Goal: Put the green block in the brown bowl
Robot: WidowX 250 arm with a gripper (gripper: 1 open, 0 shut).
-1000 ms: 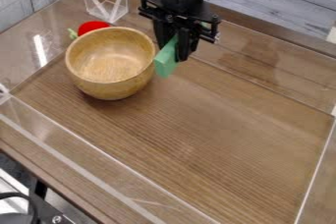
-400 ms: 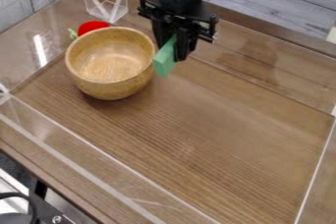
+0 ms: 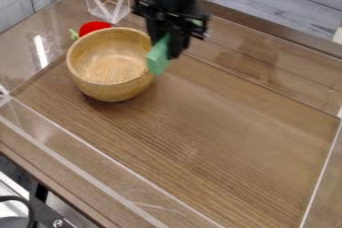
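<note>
Shifted toward the brown bowl (image 3: 112,64), the gripper (image 3: 163,48) is clamped on the green block (image 3: 159,58); carry underway, release over the bowl is judged next

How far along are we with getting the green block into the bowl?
Pickup looks done: the gripper is shut on the green block and holds it off the table. In hand: the carry, with the block hanging at the bowl's right rim, not clearly over its hollow. Left: get it over the hollow, which looks empty, then release.
</note>
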